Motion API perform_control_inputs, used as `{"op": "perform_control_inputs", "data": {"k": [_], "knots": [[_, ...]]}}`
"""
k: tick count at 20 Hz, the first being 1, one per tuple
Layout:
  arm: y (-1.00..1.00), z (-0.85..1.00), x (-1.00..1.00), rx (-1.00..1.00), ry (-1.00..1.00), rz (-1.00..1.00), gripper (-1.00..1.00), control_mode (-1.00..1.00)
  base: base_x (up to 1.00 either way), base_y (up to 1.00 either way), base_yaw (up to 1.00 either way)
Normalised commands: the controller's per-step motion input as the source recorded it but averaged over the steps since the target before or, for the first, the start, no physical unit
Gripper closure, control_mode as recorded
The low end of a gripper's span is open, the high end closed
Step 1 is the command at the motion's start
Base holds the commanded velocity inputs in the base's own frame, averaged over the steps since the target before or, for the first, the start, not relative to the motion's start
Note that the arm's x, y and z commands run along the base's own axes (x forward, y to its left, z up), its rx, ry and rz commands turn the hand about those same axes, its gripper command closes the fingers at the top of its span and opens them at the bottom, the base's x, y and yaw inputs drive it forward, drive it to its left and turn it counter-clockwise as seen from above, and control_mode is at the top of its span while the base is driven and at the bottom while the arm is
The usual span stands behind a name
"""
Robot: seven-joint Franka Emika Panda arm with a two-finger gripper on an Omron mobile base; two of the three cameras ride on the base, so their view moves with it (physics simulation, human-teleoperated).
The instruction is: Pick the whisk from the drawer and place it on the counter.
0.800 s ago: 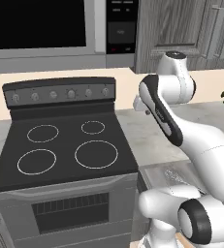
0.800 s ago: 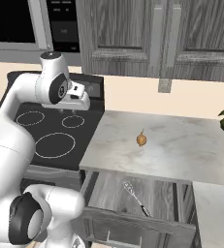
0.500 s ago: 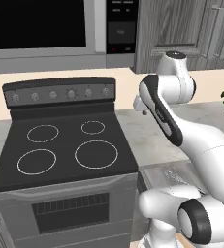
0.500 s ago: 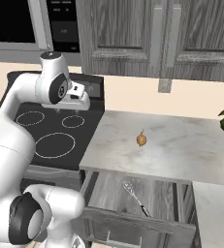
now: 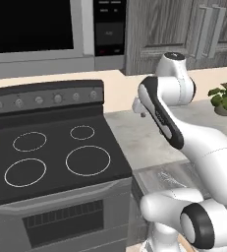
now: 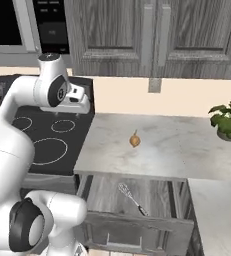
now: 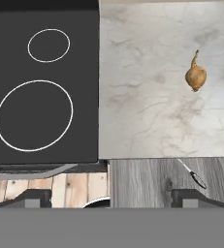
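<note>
The whisk [image 6: 131, 198] lies flat in the open drawer [image 6: 157, 192], its wire head toward the back left and its dark handle toward the front right. In the hand view the whisk [image 7: 194, 176] is a thin slanted sliver on the drawer's grey wood floor [image 7: 142, 181]. The counter [image 6: 157, 145] is the marbled slab just behind the drawer. My gripper [image 7: 112, 199] is open, with its finger tips far apart and nothing between them. It hangs high over the seam between stovetop and counter, left of the whisk, and its hand [image 6: 78, 101] is well above the drawer.
A small orange-brown lump with a stalk [image 6: 134, 140] sits mid-counter. The black stovetop [image 6: 47, 140] adjoins the counter on the left. A potted plant [image 6: 229, 121] stands at the counter's right end. Cupboard doors and a microwave hang above.
</note>
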Motion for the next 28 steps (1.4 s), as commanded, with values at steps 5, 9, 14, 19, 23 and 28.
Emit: {"op": "perform_control_inputs", "data": {"k": [5,9,14,19,23,28], "knots": [[0.0,0.0,0.0,0.0,0.0,0.0,-1.0,1.0,-0.2,0.27,-0.45],[0.0,0.0,0.0,0.0,0.0,0.0,-1.0,1.0,-0.34,0.38,-0.52],[0.0,0.0,0.0,0.0,0.0,0.0,-1.0,1.0,-0.43,0.43,-0.52],[0.0,0.0,0.0,0.0,0.0,0.0,-1.0,1.0,-0.45,0.46,-0.48],[0.0,0.0,0.0,0.0,0.0,0.0,-1.0,1.0,-0.35,0.38,-0.45],[0.04,-0.12,-0.07,0.0,-0.01,-0.4,-1.0,-1.0,0.0,0.0,0.0]]}}
